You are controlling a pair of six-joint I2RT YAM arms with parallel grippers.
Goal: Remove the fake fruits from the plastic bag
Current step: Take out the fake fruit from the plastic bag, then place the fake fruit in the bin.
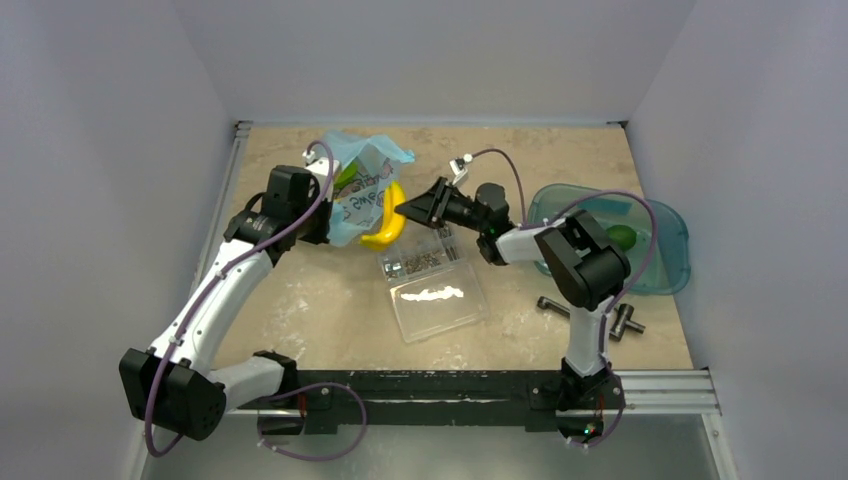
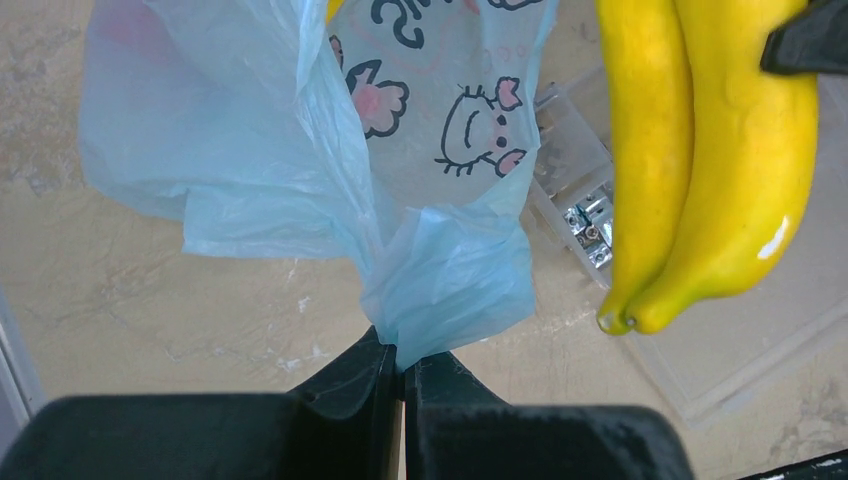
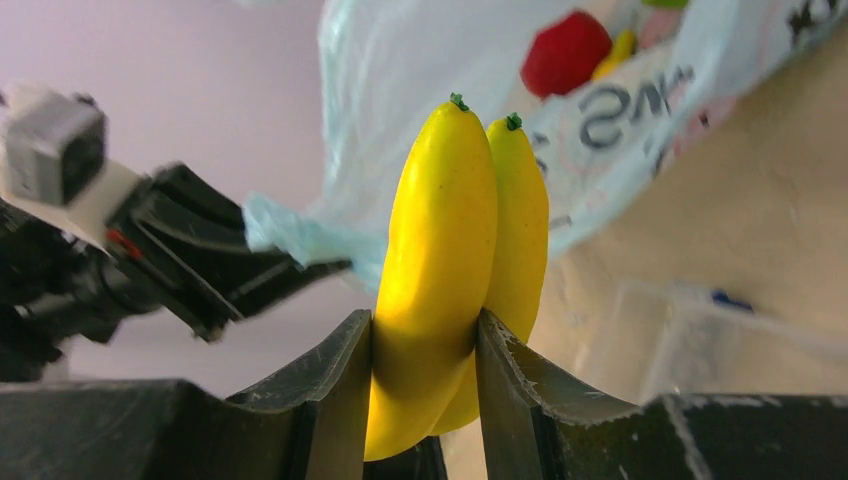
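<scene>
- The left tool [image 2: 403,365] is standing fully closed, its jaws pinching a bunched corner of the plastic bag [image 2: 250,130].
- The bag is spreading away from that tool, with the light-blue film nearest the jaws and the white panel with pink cartoon drawings beyond it.
- Whether the bag is touching the desk [image 1: 320,300] cannot be told from these views.
- The right tool [image 3: 425,325] is standing partly open and clamping the pair of yellow bananas [image 3: 445,230], with one jaw pressing each side of the lower half.
- The bananas are pointing their green stem ends away from the right tool and toward the bag.
- In the left wrist view the bananas are hanging just beside the printed panel, outside the film.
- In the top view the bananas are sitting between the two tools, against the near edge of the bag.
- A red fruit [image 3: 565,50] is showing inside the bag, beyond the bananas, with a small yellow piece touching it.
- A clear box [image 1: 440,300] is lying on the desk just below the right tool and holds small metal parts.
- A teal tray [image 1: 660,270] is sitting well apart at the right edge of the desk, with a green fruit [image 1: 622,237] lying in it.
- A dark T-shaped piece [image 1: 625,320] is lying on the desk near the tray's front.
</scene>
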